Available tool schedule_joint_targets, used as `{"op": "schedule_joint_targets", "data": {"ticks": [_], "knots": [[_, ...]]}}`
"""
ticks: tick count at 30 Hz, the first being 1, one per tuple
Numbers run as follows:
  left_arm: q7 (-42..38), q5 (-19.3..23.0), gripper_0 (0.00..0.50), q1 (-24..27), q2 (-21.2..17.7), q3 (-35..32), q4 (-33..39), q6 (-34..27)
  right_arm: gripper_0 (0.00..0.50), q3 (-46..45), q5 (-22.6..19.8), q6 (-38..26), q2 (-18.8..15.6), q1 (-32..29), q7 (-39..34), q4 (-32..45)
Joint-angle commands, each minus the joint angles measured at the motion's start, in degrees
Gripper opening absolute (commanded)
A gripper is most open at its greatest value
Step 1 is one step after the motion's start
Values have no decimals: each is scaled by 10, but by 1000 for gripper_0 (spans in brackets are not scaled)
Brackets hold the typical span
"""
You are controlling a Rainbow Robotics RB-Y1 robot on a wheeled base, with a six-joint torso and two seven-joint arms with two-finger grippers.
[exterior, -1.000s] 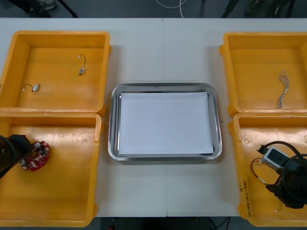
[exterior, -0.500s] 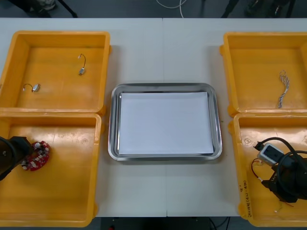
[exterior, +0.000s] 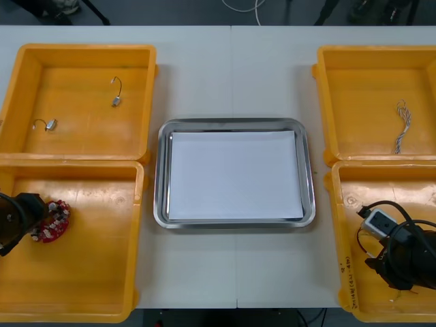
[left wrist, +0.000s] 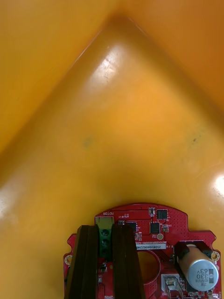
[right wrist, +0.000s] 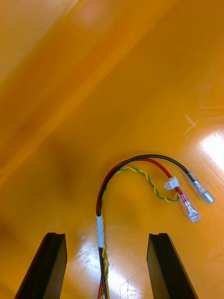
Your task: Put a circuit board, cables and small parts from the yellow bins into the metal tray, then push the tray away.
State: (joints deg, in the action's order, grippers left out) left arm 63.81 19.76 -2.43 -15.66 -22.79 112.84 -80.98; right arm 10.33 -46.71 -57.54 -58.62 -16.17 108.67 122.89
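Worktop [exterior: 231,75]: metal tray [exterior: 158,177] at centre, white inside. Near left bin [exterior: 102,272]: left claw [left wrist: 106,230] clamped on the green block of the round red circuit board [left wrist: 163,224]. Near right bin [exterior: 347,197]: right claw [right wrist: 107,238] spread apart, red and yellow cable [right wrist: 140,163] lying between its fingers.

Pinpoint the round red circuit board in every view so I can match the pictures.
Front view: circuit board in the near left yellow bin, at the left gripper.
Left wrist view: circuit board on the bin floor, its green block clamped between the left gripper fingers.
Right wrist view: another bin, with the red and yellow cable ahead of the open right gripper.
Shared landmark: the left gripper.
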Motion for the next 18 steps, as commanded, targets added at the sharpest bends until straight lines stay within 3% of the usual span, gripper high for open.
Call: {"op": "schedule_joint_targets", "data": {"ticks": [1, 5, 18], "knots": [[-37, -8, 0, -20, 6, 11, -4, 16, 500, 20, 3, 30, -16, 10, 1, -12], [-34, -3, 0, -19, 2, 8, -4, 9, 500, 27, 7, 39, -16, 10, 1, -17], [-29, 25, 0, 2, -44, -10, 44, -107, 500, 45, 40, 54, -16, 10, -6, -17]]}}
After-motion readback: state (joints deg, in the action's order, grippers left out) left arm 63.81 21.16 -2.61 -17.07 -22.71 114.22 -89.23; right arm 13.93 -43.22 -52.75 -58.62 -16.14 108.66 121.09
